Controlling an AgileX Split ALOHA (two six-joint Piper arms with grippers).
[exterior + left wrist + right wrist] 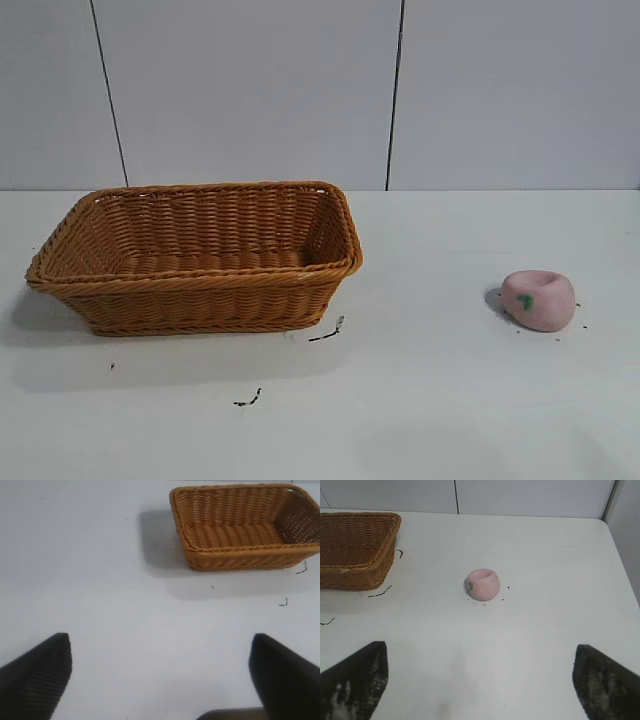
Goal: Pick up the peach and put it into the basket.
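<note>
The pale-pink peach [539, 299] with a green leaf mark sits on the white table at the right; it also shows in the right wrist view [483, 584]. The orange-brown wicker basket [190, 285] stands at the left, with nothing in it; it shows in the left wrist view [240, 555] and partly in the right wrist view [355, 555]. My right gripper [480, 680] is open and empty, well short of the peach. My left gripper [161, 675] is open and empty over bare table, away from the basket. Neither arm shows in the exterior view.
Small dark marks lie on the table [420, 400] in front of the basket, one [327, 333] near its corner and one [247, 399] nearer the front. A grey panelled wall [250, 90] stands behind the table. The table's side edge [620, 560] runs beyond the peach.
</note>
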